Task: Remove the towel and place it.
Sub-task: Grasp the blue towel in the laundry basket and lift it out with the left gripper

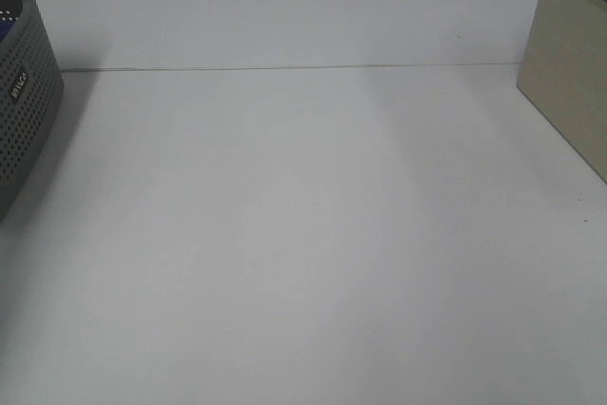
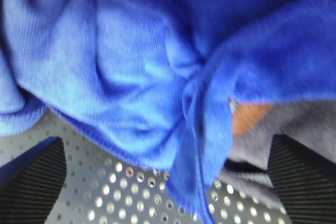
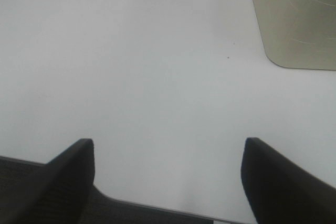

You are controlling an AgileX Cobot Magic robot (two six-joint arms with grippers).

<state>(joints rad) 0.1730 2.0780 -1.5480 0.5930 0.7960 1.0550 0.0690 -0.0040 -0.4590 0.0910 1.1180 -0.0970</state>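
Observation:
The royal-blue towel (image 2: 147, 66) lies crumpled in a dark grey perforated basket (image 2: 121, 182) and fills most of the left wrist view. My left gripper (image 2: 168, 192) is open just over it; its ribbed fingers (image 2: 31, 182) stand wide apart on either side of a hanging fold. In the exterior high view only a sliver of blue (image 1: 4, 24) shows inside the basket (image 1: 24, 111) at the left edge, and neither gripper shows there. My right gripper (image 3: 168, 148) is open and empty above the bare white table (image 3: 157, 51).
A beige box (image 1: 569, 82) stands at the right edge of the table and also shows in the right wrist view (image 3: 294, 19). A grey cloth (image 2: 294, 124) and an orange patch (image 2: 249, 116) lie beside the towel in the basket. The white table (image 1: 303, 234) spans the middle.

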